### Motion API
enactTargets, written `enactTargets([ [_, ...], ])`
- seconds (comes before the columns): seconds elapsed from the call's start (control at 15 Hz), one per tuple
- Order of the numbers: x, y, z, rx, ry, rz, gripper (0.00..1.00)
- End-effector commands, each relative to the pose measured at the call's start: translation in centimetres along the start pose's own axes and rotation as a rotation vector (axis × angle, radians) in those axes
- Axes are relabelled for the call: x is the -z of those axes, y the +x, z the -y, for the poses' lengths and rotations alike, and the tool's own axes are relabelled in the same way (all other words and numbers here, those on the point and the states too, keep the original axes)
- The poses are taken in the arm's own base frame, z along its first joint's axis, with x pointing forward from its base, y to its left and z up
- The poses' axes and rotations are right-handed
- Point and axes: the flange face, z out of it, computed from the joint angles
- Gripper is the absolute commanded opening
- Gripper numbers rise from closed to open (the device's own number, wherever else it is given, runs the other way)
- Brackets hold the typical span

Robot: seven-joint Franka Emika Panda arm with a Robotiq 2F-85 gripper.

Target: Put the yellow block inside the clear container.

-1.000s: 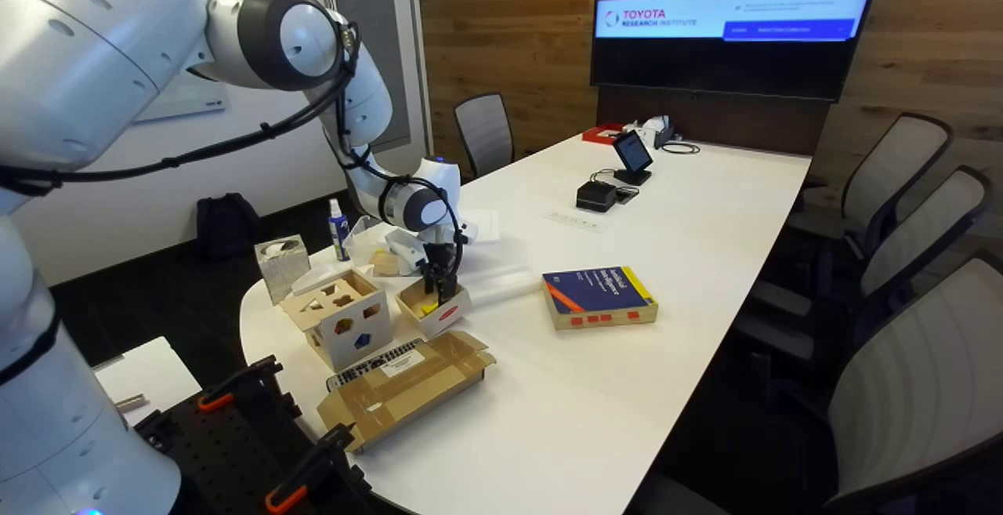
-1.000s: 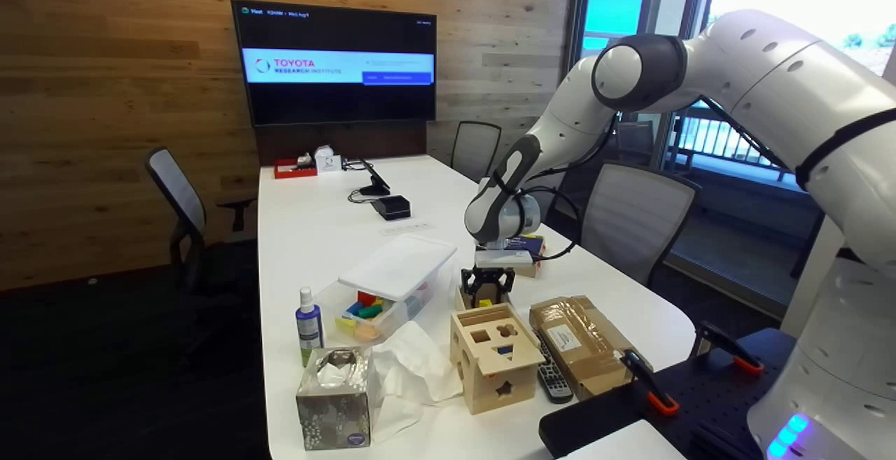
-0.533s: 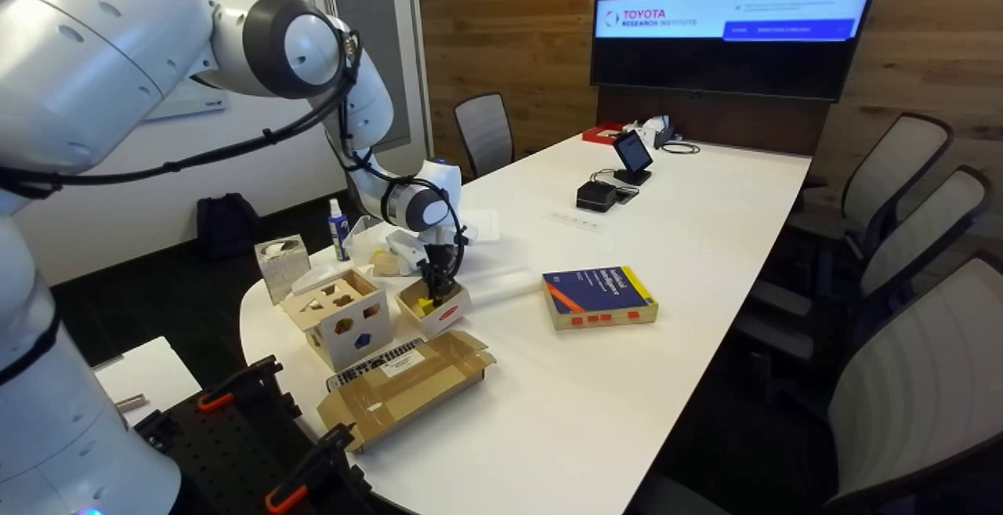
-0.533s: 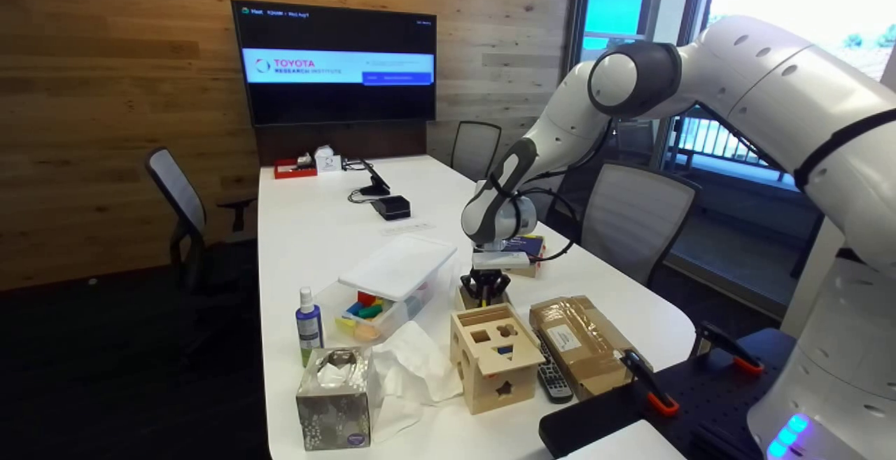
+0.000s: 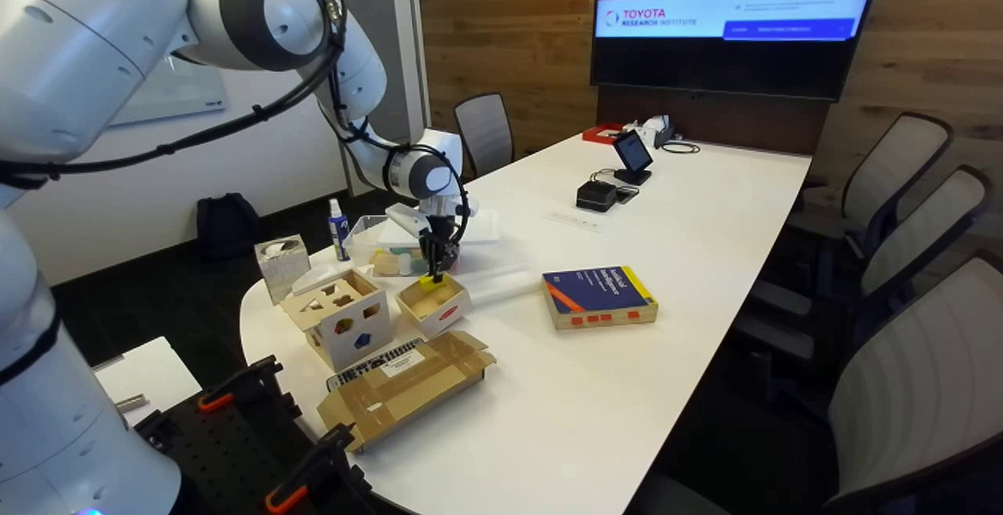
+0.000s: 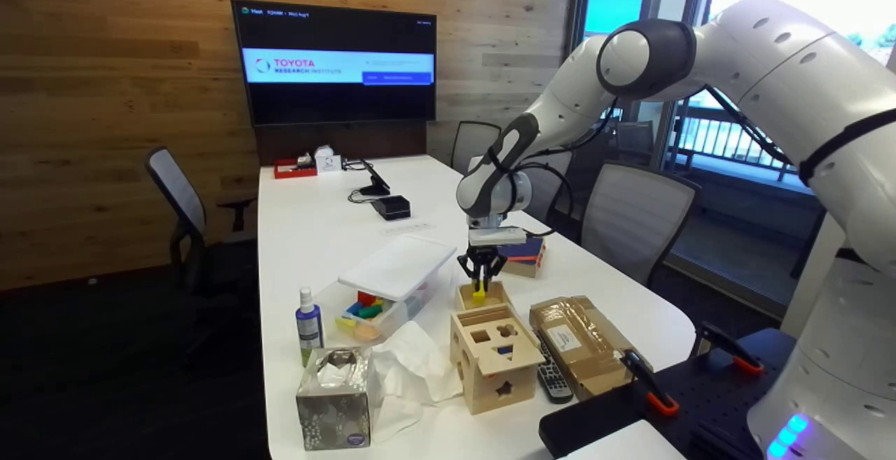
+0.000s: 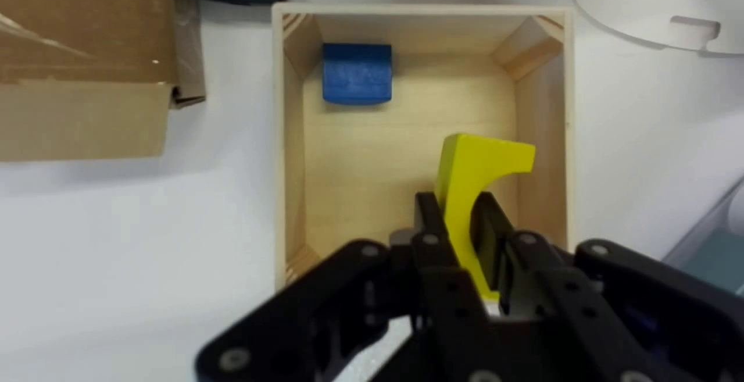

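The yellow block (image 7: pixel 462 187), arch-shaped with a curved notch, is pinched between the two black fingers (image 7: pixel 429 216) of my gripper (image 7: pixel 456 202). In both exterior views the gripper (image 5: pixel 439 273) holds the yellow block (image 6: pixel 479 296) over a small open wooden box (image 5: pixel 461 313), about at rim height. A blue block (image 7: pixel 357 74) lies on that box's floor in the wrist view. The clear container (image 6: pixel 435 288) stands beside it, holding several coloured blocks. Its white lid (image 6: pixel 395 269) rests askew on top, leaving one end uncovered. In an exterior view the arm partly hides it.
A wooden shape-sorter box (image 6: pixel 498 362) with cut-outs stands close to the small box. Around it are a cardboard box (image 6: pixel 584 341), a remote (image 6: pixel 554 376), crumpled tissue (image 6: pixel 416 362), a tissue box (image 6: pixel 334 404), a spray bottle (image 6: pixel 309 327) and a thick book (image 5: pixel 599 295).
My gripper, open around the yellow block down in the small wooden box, has shut on it. Gripper and block have since risen inside or over that box; the container stays put.
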Motion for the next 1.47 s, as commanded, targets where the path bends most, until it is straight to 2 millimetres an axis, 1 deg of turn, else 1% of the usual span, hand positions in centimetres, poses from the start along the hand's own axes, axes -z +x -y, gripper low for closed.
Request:
enactTargets([
  [0.0,6.8,-1.9,1.1,0.067,-0.061,0.007,0.05],
  [0.07,8.6,-1.9,2.2,0.113,-0.073,-0.003,0.05],
  [0.2,11.7,-1.9,4.5,0.2,-0.103,-0.034,0.05],
  [0.27,13.2,-1.9,6.3,0.266,-0.126,-0.062,0.05],
  [0.4,15.2,-2.0,9.2,0.369,-0.161,-0.095,0.05],
  [0.47,15.8,-2.1,10.8,0.427,-0.169,-0.108,0.05],
  [0.53,15.9,-2.0,12.5,0.486,-0.17,-0.118,0.05],
  [0.73,15.4,-2.0,17.2,0.659,-0.175,-0.15,0.05],
  [0.8,14.8,-2.1,18.9,0.719,-0.17,-0.159,0.05],
  [0.93,13.6,-2.5,21.4,0.835,-0.177,-0.166,0.05],
  [1.07,11.9,-2.8,23.6,0.949,-0.179,-0.152,0.05],
  [1.2,10.5,-3.2,25.3,1.066,-0.175,-0.134,0.05],
  [1.4,9.2,-3.8,27.3,1.226,-0.164,-0.092,0.05],
])
